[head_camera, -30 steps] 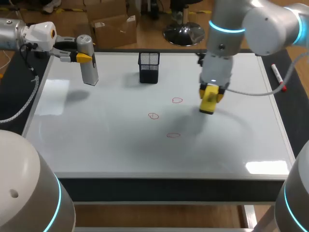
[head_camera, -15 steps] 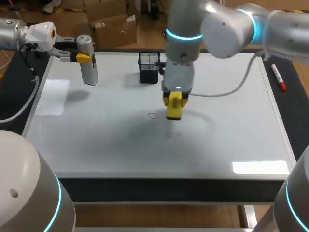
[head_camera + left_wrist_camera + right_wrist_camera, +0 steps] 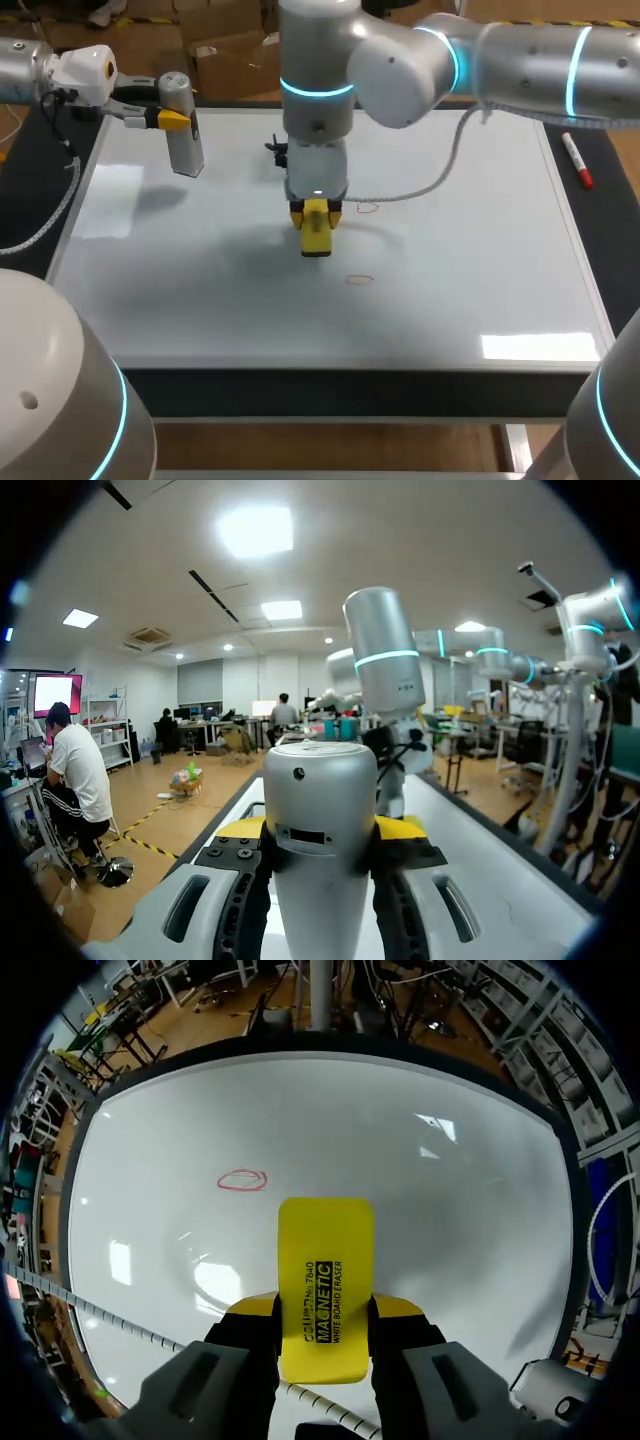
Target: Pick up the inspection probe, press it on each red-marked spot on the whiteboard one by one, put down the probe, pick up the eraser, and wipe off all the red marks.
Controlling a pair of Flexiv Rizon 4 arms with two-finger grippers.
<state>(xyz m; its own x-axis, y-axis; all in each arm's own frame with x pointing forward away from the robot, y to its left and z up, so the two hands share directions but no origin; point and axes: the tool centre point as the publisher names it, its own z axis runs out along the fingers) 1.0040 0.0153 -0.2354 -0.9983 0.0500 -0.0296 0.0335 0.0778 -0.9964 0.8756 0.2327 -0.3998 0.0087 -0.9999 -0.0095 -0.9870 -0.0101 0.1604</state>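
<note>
Whiteboard (image 3: 470, 270) covers most of the table top. The right arm comes in from the right and reaches past the middle. Its right claw (image 3: 316, 215) points straight down over the centre of the board and is clamped on the yellow eraser (image 3: 316, 238), one finger on each side. The eraser's lower end is over the board, though I cannot tell whether it presses on the surface. A red ring (image 3: 368, 208) lies just to the right of the eraser, apart from it. A second red ring (image 3: 360, 281) lies nearer the front edge.

From the right wrist, the eraser (image 3: 325, 1280) stands out between the yellow fingers, with one ring (image 3: 243, 1180) ahead of it and off to one side.

Over the far left corner, the left claw (image 3: 170, 120) grips the grey probe (image 3: 185, 140), which hangs upright above the board. From the left wrist, the probe (image 3: 320, 840) sits squeezed between both yellow tips.

A red marker (image 3: 577, 160) lies on the dark strip beside the board's right edge.
</note>
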